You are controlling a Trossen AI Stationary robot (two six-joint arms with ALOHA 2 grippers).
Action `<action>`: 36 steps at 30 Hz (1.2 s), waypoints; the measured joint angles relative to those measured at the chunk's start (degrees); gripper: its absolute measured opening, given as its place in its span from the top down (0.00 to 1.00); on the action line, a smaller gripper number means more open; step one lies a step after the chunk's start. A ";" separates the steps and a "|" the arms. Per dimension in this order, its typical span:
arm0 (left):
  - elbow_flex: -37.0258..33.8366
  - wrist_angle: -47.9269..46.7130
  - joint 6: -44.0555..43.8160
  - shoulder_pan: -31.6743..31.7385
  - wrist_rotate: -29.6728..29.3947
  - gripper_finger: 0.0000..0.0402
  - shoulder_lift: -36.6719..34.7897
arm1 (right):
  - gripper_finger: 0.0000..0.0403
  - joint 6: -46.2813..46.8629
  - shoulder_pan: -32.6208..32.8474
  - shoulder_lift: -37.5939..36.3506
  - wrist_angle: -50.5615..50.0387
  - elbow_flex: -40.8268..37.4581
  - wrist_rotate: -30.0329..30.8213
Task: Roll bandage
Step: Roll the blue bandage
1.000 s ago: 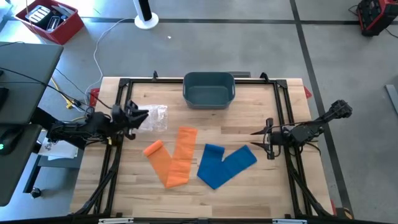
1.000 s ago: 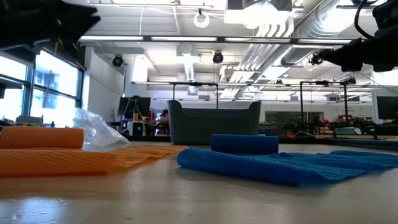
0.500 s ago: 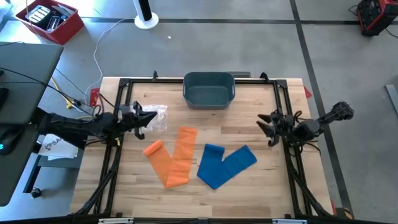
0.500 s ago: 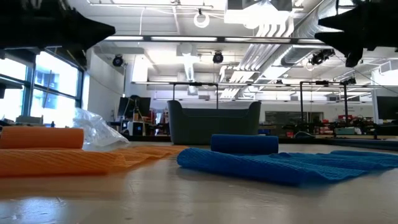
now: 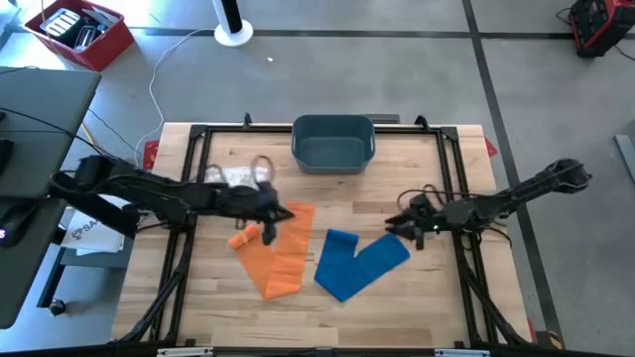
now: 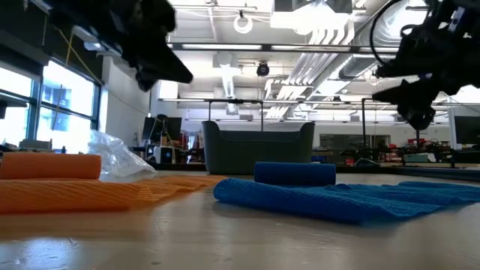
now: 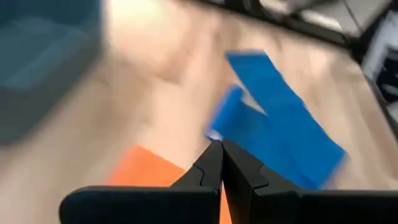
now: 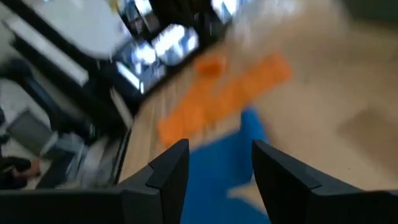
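Orange bandage (image 5: 279, 250) flat on tabletop (image 5: 397, 302), forward of grey bin (image 5: 333, 142); long axis running toward bin. Left gripper (image 5: 281, 214) over its bin-ward end, jaws pinched, empty. Right gripper (image 5: 396, 224) beside blue bandage (image 5: 359, 262), jaws parted, empty.

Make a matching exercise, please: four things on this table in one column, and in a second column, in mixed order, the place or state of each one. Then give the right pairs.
Column one:
1. left gripper
2. right gripper
3. grey bin
4. clear plastic wrap

Column two:
A. at the far edge of the table, in the middle
B. open, above the blue bandage
C. shut, above the orange bandage
D. lying behind the orange bandage, on the left side

Right pairs: 1-C, 2-B, 3-A, 4-D
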 joint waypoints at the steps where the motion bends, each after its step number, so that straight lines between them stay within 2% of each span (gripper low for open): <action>1: 1.51 -0.14 -0.77 -0.17 1.53 0.99 2.45 | 0.58 1.11 0.30 3.53 0.03 1.21 -1.33; 7: 5.29 2.67 -7.54 -0.55 4.16 0.91 12.70 | 0.58 8.36 3.05 22.55 -0.03 8.14 -3.30; 12: 5.26 8.79 -14.66 1.55 5.53 0.76 19.14 | 0.52 12.04 5.90 32.60 1.21 11.84 -3.63; 18: 5.26 19.56 -22.81 2.64 9.68 0.58 27.36 | 0.43 14.09 6.60 39.75 6.44 12.39 0.77; 23: 5.23 27.28 -28.55 2.64 11.94 0.48 33.71 | 0.42 15.54 6.62 45.24 14.40 12.37 4.33; 27: 5.22 32.38 -32.34 2.64 11.88 0.46 37.12 | 0.43 15.70 6.06 49.49 21.36 12.40 4.78; 33: 5.24 34.85 -33.43 2.64 8.24 0.46 38.44 | 0.43 18.58 5.68 52.81 22.77 12.76 10.50; 36: 5.56 35.25 -33.38 2.64 7.84 0.46 38.90 | 0.43 18.68 5.60 54.06 24.28 12.76 11.12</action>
